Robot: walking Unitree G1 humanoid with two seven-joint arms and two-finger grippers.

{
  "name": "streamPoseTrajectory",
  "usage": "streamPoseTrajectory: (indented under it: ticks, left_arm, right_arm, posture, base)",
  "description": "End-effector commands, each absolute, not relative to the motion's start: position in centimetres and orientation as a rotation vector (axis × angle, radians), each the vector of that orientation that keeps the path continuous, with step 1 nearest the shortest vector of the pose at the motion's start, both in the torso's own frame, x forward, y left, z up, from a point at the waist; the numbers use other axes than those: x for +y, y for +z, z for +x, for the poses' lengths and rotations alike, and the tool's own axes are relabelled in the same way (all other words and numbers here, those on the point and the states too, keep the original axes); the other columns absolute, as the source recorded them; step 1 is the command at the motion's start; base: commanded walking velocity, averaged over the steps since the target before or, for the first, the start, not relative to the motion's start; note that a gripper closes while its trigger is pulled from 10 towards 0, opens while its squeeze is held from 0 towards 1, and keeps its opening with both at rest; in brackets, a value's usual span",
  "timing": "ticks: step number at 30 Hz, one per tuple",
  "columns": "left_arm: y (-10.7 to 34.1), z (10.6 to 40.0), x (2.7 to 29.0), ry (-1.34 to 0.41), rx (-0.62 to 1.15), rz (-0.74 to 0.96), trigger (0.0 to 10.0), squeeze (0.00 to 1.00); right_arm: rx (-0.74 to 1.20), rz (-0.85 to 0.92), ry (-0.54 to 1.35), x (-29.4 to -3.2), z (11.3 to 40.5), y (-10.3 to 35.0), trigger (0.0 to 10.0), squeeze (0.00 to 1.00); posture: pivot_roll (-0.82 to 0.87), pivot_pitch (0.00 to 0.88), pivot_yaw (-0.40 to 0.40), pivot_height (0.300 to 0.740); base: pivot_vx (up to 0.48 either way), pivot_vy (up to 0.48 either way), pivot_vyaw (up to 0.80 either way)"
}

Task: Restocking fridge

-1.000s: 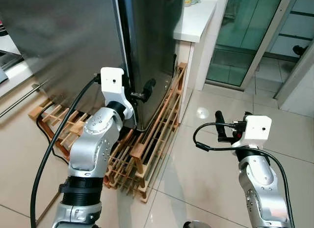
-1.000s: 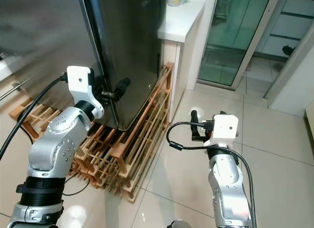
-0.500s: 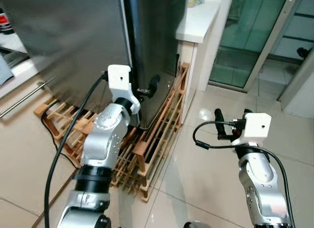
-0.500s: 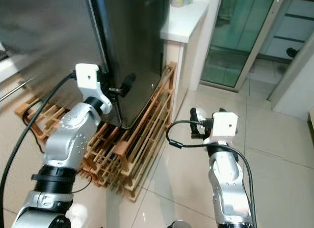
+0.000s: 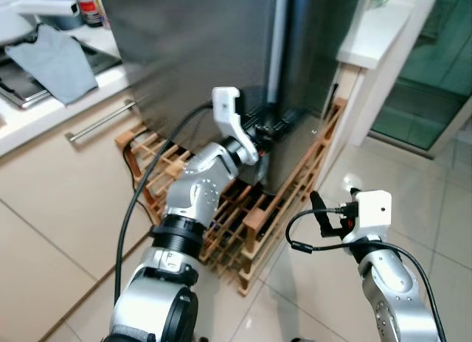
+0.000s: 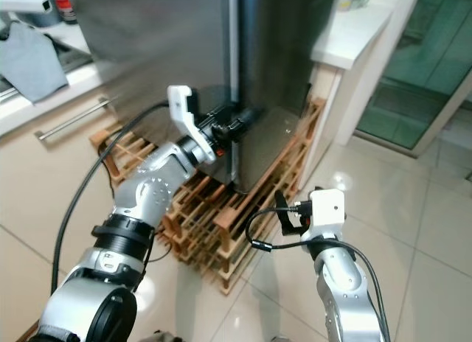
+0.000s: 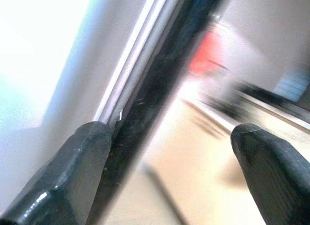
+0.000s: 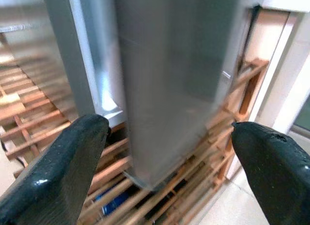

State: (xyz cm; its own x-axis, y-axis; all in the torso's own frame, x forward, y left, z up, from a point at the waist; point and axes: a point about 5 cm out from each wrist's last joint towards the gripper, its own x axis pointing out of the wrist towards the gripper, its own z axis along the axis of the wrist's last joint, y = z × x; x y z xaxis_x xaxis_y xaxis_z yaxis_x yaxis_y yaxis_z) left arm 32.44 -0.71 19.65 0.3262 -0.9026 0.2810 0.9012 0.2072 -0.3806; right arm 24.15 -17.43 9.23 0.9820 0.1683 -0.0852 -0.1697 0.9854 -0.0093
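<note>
Fridge door stands on a wooden rack. Left pincer spread at its edge; right pincer spread, idle. Judged heavy, rigid, slick steel: hook the edge.

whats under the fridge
The fridge stands on a wooden slatted pallet. Through the slats in the right wrist view, something blue lies underneath; what it is cannot be told. The floor beneath is covered.

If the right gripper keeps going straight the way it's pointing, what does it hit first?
Probably the fridge. The open right gripper points across bare floor at its steel lower corner, above the wooden rack. Depth is hard to judge, so the rack might come first.
</note>
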Motion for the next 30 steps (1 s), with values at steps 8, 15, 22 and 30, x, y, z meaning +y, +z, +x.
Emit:
streamPoseTrajectory:
  ticks: [8,15,22,30]
  left_arm:
    - [24.4,30.2,-2.4,-1.468,-0.156,-0.634,10.0,0.00]
    - [20.4,33.4,8.8,-0.905,-0.154,-0.313,10.0,0.00]
    - [19.5,33.3,19.1,-0.473,-0.194,-0.347,10.0,0.00]
    - [18.3,26.0,17.6,-0.688,-0.107,-0.340,10.0,0.00]
  right_arm:
    - [0.115,-0.014,0.176,-17.8,23.5,9.0,10.0,0.00]
    - [0.107,-0.024,0.181,-17.3,24.9,9.2,10.0,0.00]
    - [0.082,0.000,0.214,-16.5,26.6,10.1,10.0,0.00]
    - [0.079,0.145,0.196,-16.4,29.5,11.2,10.0,0.00]
  posture:
    - [-0.24,0.000,0.082,0.740]
    - [-0.12,0.000,0.038,0.740]
    - [-0.05,0.000,0.003,0.740]
    - [0.03,0.000,-0.052,0.740]
  base:
    - [0.000,0.000,0.00]
    - [0.000,0.000,0.00]
    - [0.000,0.000,0.00]
    - [0.000,0.000,0.57]
